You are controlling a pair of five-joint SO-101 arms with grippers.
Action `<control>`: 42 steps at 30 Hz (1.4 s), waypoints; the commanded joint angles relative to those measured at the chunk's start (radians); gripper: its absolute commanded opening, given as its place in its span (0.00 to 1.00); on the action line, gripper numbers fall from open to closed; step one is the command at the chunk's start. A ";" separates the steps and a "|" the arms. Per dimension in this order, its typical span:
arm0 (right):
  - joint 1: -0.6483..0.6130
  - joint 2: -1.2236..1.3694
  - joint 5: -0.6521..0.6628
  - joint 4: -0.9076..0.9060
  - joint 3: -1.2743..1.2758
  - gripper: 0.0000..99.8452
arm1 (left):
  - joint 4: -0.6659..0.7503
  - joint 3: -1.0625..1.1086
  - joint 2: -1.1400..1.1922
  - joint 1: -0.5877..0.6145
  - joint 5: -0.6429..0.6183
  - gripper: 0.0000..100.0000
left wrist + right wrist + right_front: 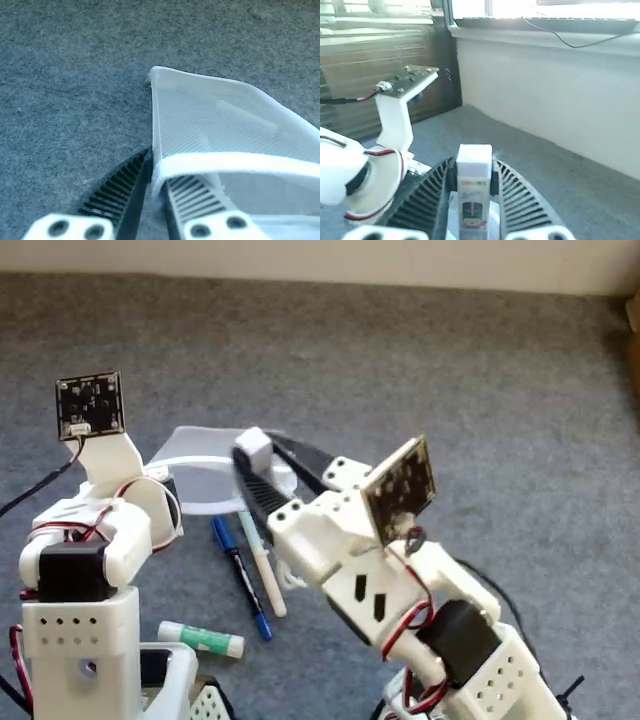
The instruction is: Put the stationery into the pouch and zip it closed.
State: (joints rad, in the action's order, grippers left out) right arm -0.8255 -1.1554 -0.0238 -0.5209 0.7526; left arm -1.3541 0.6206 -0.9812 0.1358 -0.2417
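Observation:
The white mesh pouch (205,472) lies on the grey carpet with its mouth held up. My left gripper (152,167) is shut on the rim of the pouch (215,125) at one corner. My right gripper (256,458) hangs above the pouch's mouth, shut on a white eraser (252,447) in a printed sleeve. The right wrist view has the eraser (474,172) upright between the ribbed black fingers (517,192). On the carpet in front of the pouch lie a blue pen (241,578), a white pen (264,568) and a green-and-white glue stick (201,638).
The left arm's base (75,640) stands beside the glue stick, and the right arm's base (480,660) is at the lower right. Open grey carpet (450,370) stretches beyond the pouch to a pale wall (560,90).

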 commanded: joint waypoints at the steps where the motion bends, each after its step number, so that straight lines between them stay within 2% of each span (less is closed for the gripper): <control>1: -0.044 -0.005 -0.011 0.153 0.039 0.01 | 0.026 -0.005 0.001 0.016 -0.009 0.01; 11: -0.045 0.087 0.000 0.487 0.286 0.01 | 0.023 -0.004 0.001 0.016 -0.008 0.01; 15: -0.048 0.091 0.126 0.579 0.366 0.01 | 0.023 -0.004 0.001 0.016 -0.008 0.01; 19: -0.047 0.091 0.158 0.691 0.446 0.01 | 0.023 -0.004 0.001 0.016 -0.008 0.01; 27: -0.042 0.088 0.158 0.786 0.519 0.01 | 0.021 -0.004 0.001 0.016 -0.008 0.01; 36: -0.042 0.088 0.158 0.806 0.524 0.01 | 0.021 -0.004 0.001 0.016 -0.008 0.01; 42: -0.010 0.093 0.158 0.958 0.584 0.01 | 0.020 -0.004 0.001 0.016 -0.008 0.01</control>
State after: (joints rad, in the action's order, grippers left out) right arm -0.8592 -1.0587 0.1220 0.3598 1.3341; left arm -1.3541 0.6206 -0.9812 0.1358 -0.2417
